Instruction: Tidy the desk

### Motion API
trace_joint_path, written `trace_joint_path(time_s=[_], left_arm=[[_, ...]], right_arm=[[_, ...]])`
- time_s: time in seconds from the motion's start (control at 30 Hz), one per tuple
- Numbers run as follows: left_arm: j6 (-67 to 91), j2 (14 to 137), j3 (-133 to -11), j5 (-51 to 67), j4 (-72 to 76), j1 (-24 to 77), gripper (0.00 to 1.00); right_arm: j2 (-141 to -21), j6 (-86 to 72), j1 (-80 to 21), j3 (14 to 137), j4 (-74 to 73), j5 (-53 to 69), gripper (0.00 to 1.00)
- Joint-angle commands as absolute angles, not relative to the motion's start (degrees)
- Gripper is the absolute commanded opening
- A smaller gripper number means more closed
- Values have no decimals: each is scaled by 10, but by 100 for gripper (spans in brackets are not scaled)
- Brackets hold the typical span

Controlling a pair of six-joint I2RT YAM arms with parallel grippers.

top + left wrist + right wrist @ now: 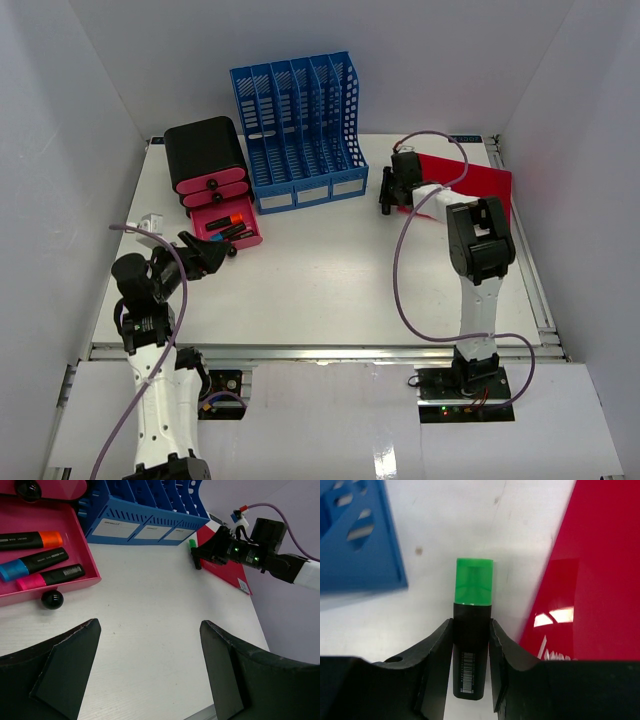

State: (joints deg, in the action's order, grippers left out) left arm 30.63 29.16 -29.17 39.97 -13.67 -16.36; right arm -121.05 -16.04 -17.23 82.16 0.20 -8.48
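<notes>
Well, over on the left my left gripper (208, 256) hangs wide open above the desk (330, 290), just in front of the pulled-out pink drawer (55, 522) holding three highlighters (37, 562). Past the blue file rack (300, 125), toward the far right of the white tabletop, my right gripper (471, 630) pinches the black barrel of a green-capped highlighter (474, 585), both fingers (437, 650) pressed against it, with the red folder (590, 570) just beside it on the right
</notes>
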Motion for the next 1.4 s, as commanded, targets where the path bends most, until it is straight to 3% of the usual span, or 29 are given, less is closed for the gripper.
trace_joint_path(time_s=[0.0, 0.23, 0.4, 0.57, 0.8, 1.07, 1.27, 1.37], left_arm=[[300, 281, -292, 408, -134, -164, 92], [302, 266, -293, 392, -134, -164, 92], [302, 258, -301, 351, -163, -164, 92], [300, 252, -322, 277, -214, -164, 92], [295, 246, -354, 219, -269, -164, 92], [299, 244, -361, 190, -292, -163, 92], [306, 243, -364, 165, -304, -162, 92], [306, 246, -368, 163, -310, -162, 92]], right_arm=[[-1074, -96, -164, 752, 36, 49, 8], [-960, 130, -211, 742, -60, 261, 8], [-996, 310, -357, 837, -148, 304, 8], [-1106, 447, -485, 1011, -210, 250, 8], [-1318, 449, -556, 1258, -170, 160, 8], [-1420, 445, -577, 1267, 48, 50, 8], [-1455, 456, -579, 1272, 143, 18, 27], [-1475, 470, -579, 1273, 172, 3, 49]])
